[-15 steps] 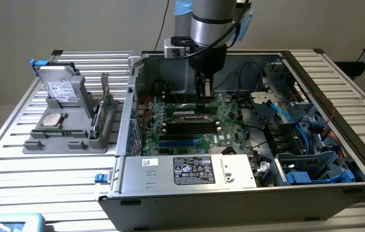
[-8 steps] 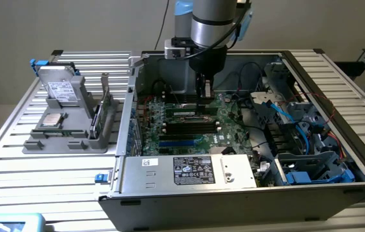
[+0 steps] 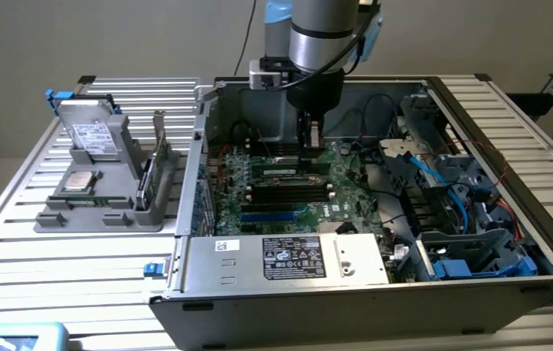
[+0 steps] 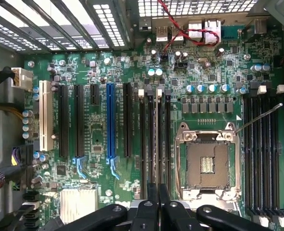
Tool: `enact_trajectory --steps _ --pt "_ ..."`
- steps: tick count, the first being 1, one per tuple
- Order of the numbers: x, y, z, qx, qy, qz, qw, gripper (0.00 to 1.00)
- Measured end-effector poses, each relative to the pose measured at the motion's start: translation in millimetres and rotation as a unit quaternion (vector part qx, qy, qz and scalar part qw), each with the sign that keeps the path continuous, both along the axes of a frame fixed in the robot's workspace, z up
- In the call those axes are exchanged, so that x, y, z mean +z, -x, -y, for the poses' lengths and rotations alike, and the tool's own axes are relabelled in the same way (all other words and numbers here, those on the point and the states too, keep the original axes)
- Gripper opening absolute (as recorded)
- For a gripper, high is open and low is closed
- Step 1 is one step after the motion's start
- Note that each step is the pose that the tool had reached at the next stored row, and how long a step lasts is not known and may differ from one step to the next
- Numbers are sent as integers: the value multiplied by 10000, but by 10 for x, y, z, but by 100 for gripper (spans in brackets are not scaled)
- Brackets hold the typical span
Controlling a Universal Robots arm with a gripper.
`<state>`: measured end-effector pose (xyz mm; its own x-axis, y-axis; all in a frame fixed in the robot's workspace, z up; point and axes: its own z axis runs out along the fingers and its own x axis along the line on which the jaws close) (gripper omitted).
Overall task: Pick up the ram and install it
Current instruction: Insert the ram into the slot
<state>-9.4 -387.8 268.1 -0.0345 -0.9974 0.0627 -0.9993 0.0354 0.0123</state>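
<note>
My gripper (image 3: 311,146) hangs inside the open computer case, low over the motherboard (image 3: 350,194) beside the processor socket (image 4: 207,163). Its two black fingers (image 4: 153,197) are pressed together, with the ram held between them. Their tips sit over the bank of black memory slots (image 4: 154,139). A slim green stick with a pale label, the ram (image 3: 279,172), is held in the gripper above those slots.
Outside the case on the exterior view's left, a grey fixture (image 3: 72,216) holds a hard drive (image 3: 93,135), a silver processor chip (image 3: 81,180) and an upright green card (image 3: 162,157). Cables, drive bays (image 3: 472,252) and the power supply (image 3: 287,259) crowd the case.
</note>
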Motion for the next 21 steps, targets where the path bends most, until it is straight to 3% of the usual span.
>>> enact_trajectory --steps 4,10,17,21 --pt "1 0 7 -1 36 22 10000 12" --pt "-1 1 10 -3 38 23 10000 12" --pt "-12 0 45 -10 39 26 10000 12" --pt "-33 0 51 -16 56 33 10000 12"
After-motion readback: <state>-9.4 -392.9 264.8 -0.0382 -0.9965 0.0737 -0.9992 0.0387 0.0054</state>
